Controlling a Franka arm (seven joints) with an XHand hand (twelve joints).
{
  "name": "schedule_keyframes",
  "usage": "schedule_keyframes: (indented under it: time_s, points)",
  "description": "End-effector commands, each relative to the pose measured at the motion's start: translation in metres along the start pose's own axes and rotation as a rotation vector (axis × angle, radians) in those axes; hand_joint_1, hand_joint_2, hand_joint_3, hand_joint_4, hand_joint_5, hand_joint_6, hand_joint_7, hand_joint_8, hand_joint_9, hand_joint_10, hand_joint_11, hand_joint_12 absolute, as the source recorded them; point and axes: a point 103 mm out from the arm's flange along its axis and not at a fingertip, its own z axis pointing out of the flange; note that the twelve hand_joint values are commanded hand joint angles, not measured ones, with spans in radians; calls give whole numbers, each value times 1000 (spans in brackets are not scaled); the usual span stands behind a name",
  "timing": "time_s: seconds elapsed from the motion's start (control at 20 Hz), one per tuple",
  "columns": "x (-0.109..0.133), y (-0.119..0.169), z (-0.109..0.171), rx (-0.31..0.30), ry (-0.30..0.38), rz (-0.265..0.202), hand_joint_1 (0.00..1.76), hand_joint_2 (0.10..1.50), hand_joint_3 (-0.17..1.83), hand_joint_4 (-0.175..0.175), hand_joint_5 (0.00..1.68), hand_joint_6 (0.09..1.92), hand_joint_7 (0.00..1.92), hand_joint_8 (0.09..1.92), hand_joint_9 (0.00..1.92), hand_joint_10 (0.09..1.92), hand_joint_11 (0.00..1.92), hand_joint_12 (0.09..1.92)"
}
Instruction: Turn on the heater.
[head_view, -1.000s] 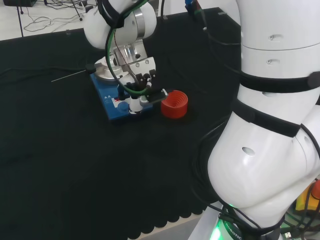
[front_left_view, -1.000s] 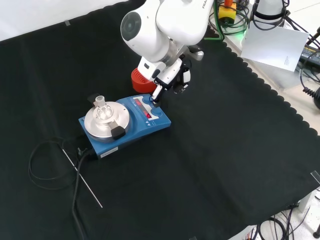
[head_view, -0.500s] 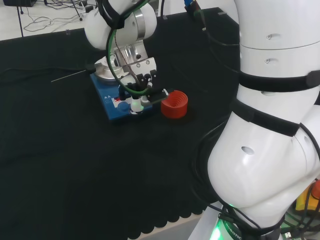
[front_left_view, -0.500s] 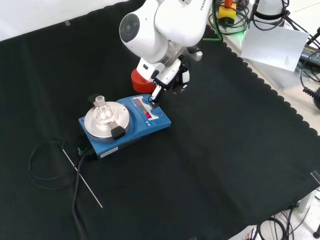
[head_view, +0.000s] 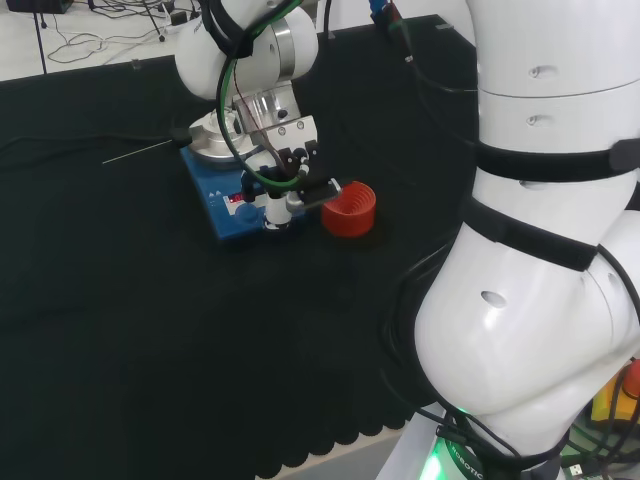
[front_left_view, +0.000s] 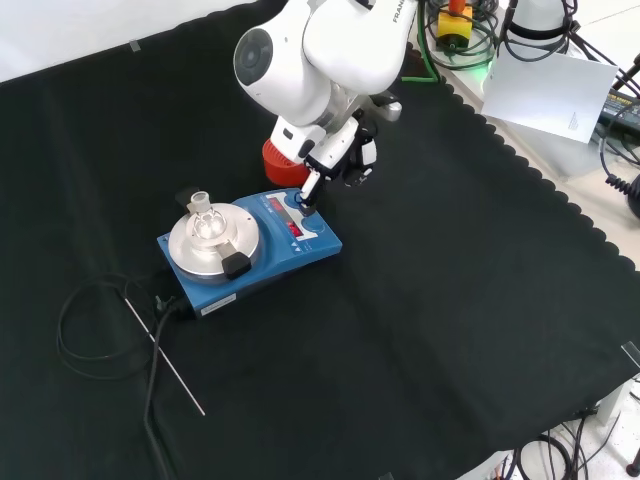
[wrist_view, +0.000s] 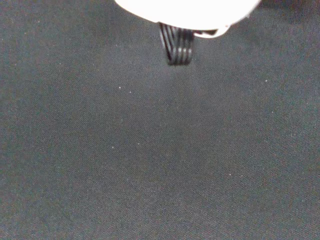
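Over the heater panel, the hand, one finger extended, has barely shifted; grasp unclear.

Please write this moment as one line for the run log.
phase: reaching control | hand: fingertip at heater front panel | red ribbed stand: beside heater | switched on: cannot tell

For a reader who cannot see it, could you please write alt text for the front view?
The hand reaches down with a fingertip at the front panel of a blue heater on black cloth. A red ribbed ring sits behind the heater.
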Motion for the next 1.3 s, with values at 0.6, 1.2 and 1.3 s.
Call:
schedule_keyframes:
  time_s: [0.6,1.2,1.3]
  points:
    - [-1,5,5,-3,-4,-7,1449,659,1096,-55,240,634,1614,1476,1728,1462,1266,1373]
    - [-4,5,8,-9,7,-13,1446,660,1096,-56,239,626,1608,1475,1728,1449,1266,1365]
    - [-5,5,8,-10,6,-14,1446,660,1096,-56,240,626,1607,1475,1728,1447,1266,1364]
